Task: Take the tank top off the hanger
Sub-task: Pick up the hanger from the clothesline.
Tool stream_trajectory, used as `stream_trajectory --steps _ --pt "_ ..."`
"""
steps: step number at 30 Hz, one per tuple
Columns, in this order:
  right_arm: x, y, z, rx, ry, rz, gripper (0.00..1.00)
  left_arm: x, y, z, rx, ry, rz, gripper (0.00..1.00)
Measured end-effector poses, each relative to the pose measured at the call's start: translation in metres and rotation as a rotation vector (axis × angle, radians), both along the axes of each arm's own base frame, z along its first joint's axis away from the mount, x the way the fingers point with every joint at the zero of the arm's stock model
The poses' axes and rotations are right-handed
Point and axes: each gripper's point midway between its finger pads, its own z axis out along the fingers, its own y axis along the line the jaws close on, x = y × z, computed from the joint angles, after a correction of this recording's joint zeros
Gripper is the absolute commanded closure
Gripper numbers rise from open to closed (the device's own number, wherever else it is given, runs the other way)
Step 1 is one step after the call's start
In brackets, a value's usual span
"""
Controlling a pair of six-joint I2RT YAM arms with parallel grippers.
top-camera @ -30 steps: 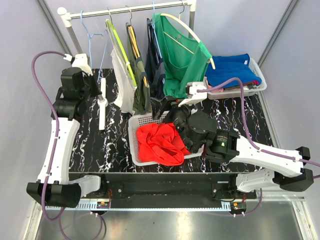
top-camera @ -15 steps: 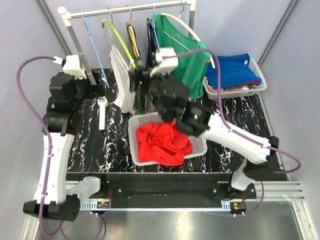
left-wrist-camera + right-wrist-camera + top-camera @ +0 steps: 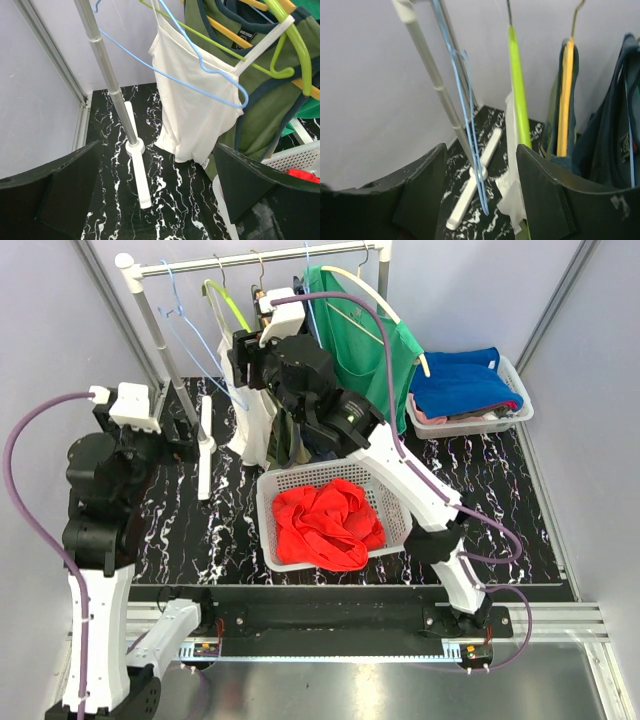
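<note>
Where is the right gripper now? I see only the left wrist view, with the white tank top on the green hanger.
Observer: In the top view the right arm reaches past the basket. The right gripper is high, under the rail and beside the green hanger.
Operator: Does it hold the hanger?
Observer: No. The right wrist view shows its jaws open and gripping nothing. The hanger hangs just ahead of them.
Operator: And the tank top?
Observer: In that view the white tank top hangs close to one finger, not gripped.
</note>
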Motion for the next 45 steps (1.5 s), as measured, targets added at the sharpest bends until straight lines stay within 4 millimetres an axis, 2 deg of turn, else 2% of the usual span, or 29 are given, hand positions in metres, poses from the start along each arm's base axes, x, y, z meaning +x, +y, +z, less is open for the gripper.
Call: stream_trajectory --steps 3,6,17,24,27,31,32,38,45 --pt "0.018 -0.001 -0.026 -0.042 0.052 0.002 0.34 -0.009 0.001 0.005 0.010 -0.029 0.000 0.01" --pt "0.030 -0.005 -0.039 -0.061 0.077 -0.010 0.35 -0.010 0.001 0.006 0.009 -0.035 0.000 0.01" --pt "0.029 0.000 -0.046 -0.072 0.093 0.007 0.34 -0.007 0.001 0.000 0.005 -0.016 0.000 0.01" --pt "0.033 0.007 -0.061 -0.094 0.108 0.006 0.36 -0.008 0.001 0.000 0.005 -0.017 0.000 0.01" --pt "0.036 0.010 -0.068 -0.104 0.115 0.006 0.44 -0.008 0.001 0.000 0.005 -0.017 0.000 0.01" --pt "0.038 0.015 -0.078 -0.116 0.127 0.009 0.66 -0.008 0.001 0.001 0.004 -0.018 0.000 0.01" --pt "0.038 0.016 -0.080 -0.118 0.131 0.011 0.75 -0.008 0.001 0.001 0.004 -0.018 0.000 0.01" --pt "0.039 0.017 -0.084 -0.126 0.134 0.011 1.00 -0.011 0.001 0.003 0.003 -0.027 0.000 0.01" --pt "0.039 0.017 -0.086 -0.152 0.118 0.005 1.00 -0.012 0.001 0.003 0.003 -0.030 0.000 0.01"
